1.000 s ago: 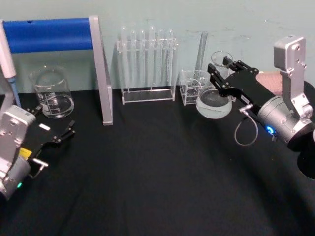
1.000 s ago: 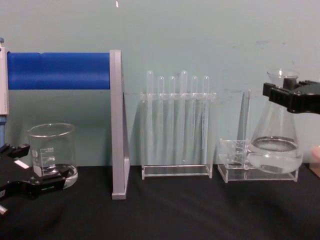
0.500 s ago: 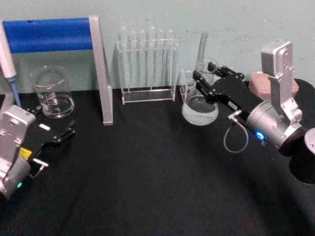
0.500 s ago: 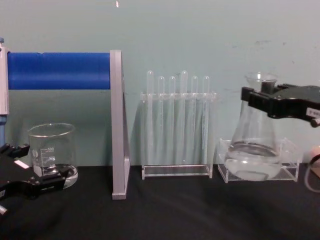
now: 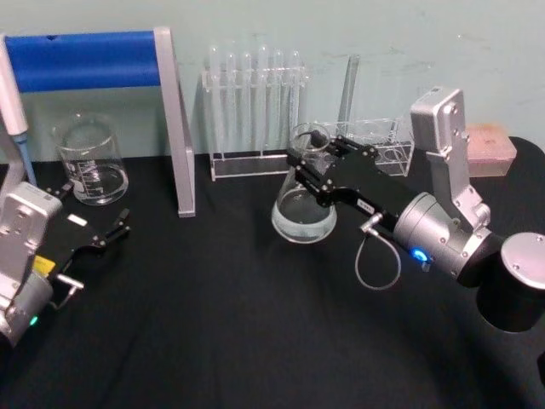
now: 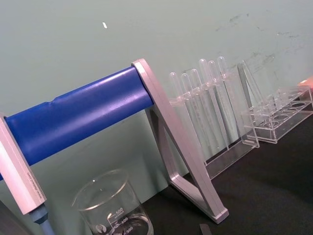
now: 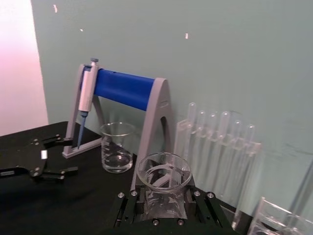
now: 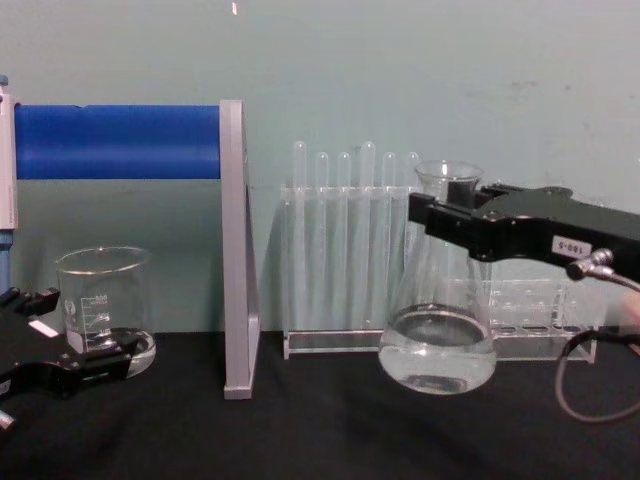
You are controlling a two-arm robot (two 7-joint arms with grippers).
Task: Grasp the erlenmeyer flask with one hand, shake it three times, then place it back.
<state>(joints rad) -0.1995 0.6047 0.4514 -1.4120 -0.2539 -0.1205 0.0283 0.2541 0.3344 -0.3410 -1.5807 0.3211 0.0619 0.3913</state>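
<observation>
The bulky black right gripper is clamped on the narrow neck of the clear glass conical erlenmeyer flask. The flask is upright, holds a little clear liquid and is just in front of the clear plastic test-tube rack. The slim black left gripper rests at the near left, fingers apart, beside the cylindrical glass beaker.

tube rack behind flask, table open

Lab w/ tube rack, beaker, pipette
</observation>
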